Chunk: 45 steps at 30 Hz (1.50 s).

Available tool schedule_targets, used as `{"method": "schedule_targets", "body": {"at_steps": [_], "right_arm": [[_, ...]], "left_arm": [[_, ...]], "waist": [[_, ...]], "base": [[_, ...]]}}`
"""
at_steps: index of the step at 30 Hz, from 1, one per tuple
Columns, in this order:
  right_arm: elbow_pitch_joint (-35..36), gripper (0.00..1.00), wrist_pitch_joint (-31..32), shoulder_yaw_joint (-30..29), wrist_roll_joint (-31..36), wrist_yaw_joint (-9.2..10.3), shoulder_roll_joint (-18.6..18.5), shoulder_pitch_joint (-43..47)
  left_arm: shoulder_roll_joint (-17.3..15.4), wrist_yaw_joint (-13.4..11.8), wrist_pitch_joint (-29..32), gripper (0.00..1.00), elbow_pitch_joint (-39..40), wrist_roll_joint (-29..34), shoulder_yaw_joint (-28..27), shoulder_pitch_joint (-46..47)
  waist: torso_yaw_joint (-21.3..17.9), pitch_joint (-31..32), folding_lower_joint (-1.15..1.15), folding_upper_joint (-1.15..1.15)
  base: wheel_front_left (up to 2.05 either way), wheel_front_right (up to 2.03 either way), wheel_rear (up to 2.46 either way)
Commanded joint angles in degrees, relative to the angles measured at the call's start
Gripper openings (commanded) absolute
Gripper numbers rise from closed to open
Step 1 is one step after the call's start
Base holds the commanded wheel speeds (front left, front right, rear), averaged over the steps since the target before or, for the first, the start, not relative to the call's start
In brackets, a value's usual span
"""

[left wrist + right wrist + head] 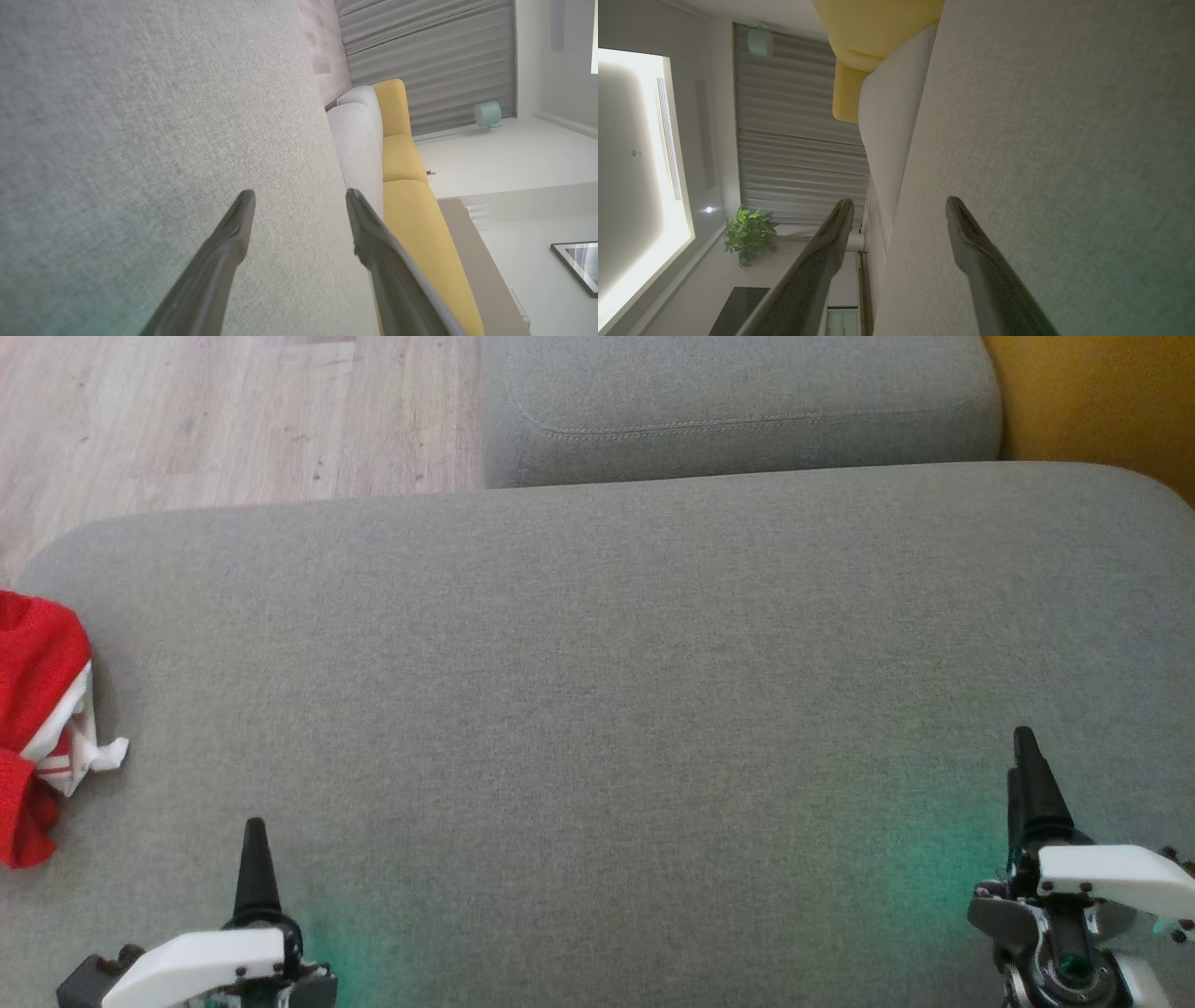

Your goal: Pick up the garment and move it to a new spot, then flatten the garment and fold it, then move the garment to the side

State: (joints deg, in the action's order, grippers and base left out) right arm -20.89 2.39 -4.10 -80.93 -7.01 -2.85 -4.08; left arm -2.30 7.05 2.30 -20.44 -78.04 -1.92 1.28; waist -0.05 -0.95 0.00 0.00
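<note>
A red garment with white trim lies bunched at the far left edge of the grey cushion, partly cut off by the head view's border. My left gripper hovers low at the lower left, to the right of the garment and apart from it. Its fingers stand open over bare grey fabric with nothing between them. My right gripper is at the lower right, far from the garment. The right fingers are open too, empty, beside the cushion surface.
A second grey cushion lies beyond the main one, with wooden floor at the upper left and a yellow seat at the upper right. The wrist views show grey curtains and a potted plant.
</note>
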Motion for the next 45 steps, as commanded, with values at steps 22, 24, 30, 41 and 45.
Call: {"method": "schedule_targets", "body": {"at_steps": [22,24,30,41,45], "right_arm": [[-0.76,1.0,-4.31,6.23,18.16,-0.19,-3.31,-6.87],[-0.95,1.0,-4.65,6.64,19.75,-0.19,-3.34,-7.09],[-1.38,1.0,-5.66,7.42,24.89,-0.22,-3.45,-7.59],[-2.03,1.0,-7.52,9.13,33.25,-0.26,-3.48,-7.27],[-2.46,1.0,-8.2,9.92,36.09,-0.27,-3.54,-7.14]], "left_arm": [[-1.97,0.17,-4.28,1.0,-0.08,19.0,2.42,5.0],[-2.02,0.12,-4.62,1.0,-0.08,20.87,2.62,5.08],[-2.0,0.06,-5.63,1.0,-0.3,25.72,3.09,5.18],[-2.34,-0.52,-7.48,1.0,-0.98,34.31,3.93,4.52],[-2.45,-0.81,-8.15,1.0,-1.13,37.26,4.09,4.23]], "waist": [[-0.13,-0.91,0.0,0.0],[-0.14,-0.95,0.0,0.0],[-0.18,-1.0,0.0,0.0],[-0.55,-0.82,0.0,0.0],[-0.75,-0.76,0.0,0.0]], "base": [[0.0,0.0,0.0],[0.0,0.0,0.0],[0.0,0.0,0.0],[0.0,0.0,0.0],[0.0,0.0,0.0]]}}
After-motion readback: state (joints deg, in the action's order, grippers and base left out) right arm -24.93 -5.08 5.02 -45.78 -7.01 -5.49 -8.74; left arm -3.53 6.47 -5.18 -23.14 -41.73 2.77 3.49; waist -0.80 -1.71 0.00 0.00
